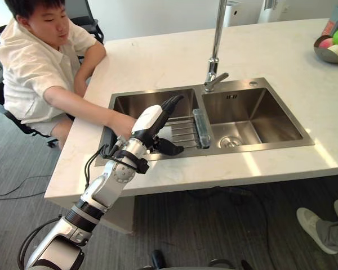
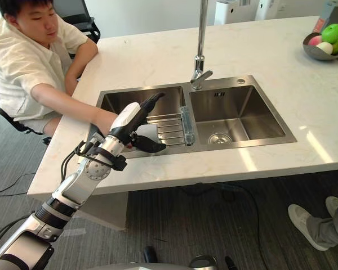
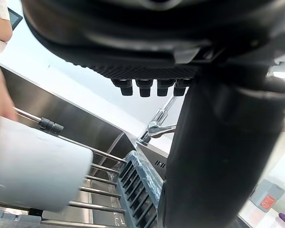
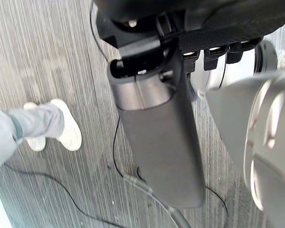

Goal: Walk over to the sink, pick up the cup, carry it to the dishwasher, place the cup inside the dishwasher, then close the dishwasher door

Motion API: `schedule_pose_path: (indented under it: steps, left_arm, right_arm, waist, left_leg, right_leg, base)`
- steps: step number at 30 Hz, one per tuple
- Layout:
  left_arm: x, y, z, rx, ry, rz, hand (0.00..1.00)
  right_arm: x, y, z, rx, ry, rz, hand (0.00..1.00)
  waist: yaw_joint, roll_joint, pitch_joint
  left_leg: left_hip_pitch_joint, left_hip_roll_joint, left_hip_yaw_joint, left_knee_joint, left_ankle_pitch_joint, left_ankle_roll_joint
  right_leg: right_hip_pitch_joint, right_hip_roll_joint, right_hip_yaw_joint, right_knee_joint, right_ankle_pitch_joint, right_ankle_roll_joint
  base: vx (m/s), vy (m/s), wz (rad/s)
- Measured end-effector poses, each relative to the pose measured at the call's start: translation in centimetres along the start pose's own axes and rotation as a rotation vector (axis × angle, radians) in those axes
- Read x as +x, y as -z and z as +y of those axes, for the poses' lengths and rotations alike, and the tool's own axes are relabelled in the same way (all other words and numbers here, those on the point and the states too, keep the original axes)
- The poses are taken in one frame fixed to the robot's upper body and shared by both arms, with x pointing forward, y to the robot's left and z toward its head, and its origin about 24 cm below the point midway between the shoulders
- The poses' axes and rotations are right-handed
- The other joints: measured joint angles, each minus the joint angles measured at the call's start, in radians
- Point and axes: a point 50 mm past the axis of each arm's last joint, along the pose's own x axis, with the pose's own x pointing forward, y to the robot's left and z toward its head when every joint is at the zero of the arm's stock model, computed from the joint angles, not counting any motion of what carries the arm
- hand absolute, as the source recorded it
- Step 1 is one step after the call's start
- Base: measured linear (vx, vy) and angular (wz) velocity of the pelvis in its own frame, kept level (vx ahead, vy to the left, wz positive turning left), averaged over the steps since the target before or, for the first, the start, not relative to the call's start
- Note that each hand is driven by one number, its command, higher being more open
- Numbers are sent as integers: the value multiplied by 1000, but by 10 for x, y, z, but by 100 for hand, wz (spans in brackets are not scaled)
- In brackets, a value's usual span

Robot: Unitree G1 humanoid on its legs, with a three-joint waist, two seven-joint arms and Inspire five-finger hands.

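Left hand (image 1: 149, 121) reaches over the sink's (image 1: 265, 147) left basin by the table's (image 1: 270, 56) front edge, fingers straight, thumb apart. The white cup (image 3: 38, 171) sits over the basin's rack (image 1: 183, 132) just beside it, a person's hand (image 1: 121, 122) touching it.

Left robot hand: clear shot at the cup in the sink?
Likely yes: the left robot hand is open beside the cup, nothing between them, though a person's hand rests on it.

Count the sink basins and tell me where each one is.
2. The left basin holds a rack, with the left hand over it; the right basin, with a drain, adjoins it.
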Motion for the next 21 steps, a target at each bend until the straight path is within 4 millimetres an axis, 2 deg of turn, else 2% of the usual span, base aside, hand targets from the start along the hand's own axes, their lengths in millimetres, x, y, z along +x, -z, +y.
schedule_pose_path:
  steps: [6,17,21]
  left_arm:
    - [10,2,8,37,-32,28,100]
    - [11,6,11,88,-47,69,100]
    - [11,21,5,112,-9,126,100]
  right_arm:
    - [1,6,2,-5,4,4,100]
    - [1,10,4,-19,1,15,100]
    - [2,10,7,-41,-12,14,100]
  waist:
    - [-9,-4,-2]
    - [-11,-9,-2]
    - [-11,-14,-4]
  left_leg:
    - [-1,5,20,0,-2,2]
    - [0,4,19,0,-5,1]
    - [1,3,17,0,-3,4]
  right_leg:
    - [0,4,0,-27,28,-1]
    - [-2,3,0,-32,31,-1]
    - [9,3,-7,-56,40,-4]
  base:
    - [25,1,-13]
    - [0,2,0]
    - [0,0,0]
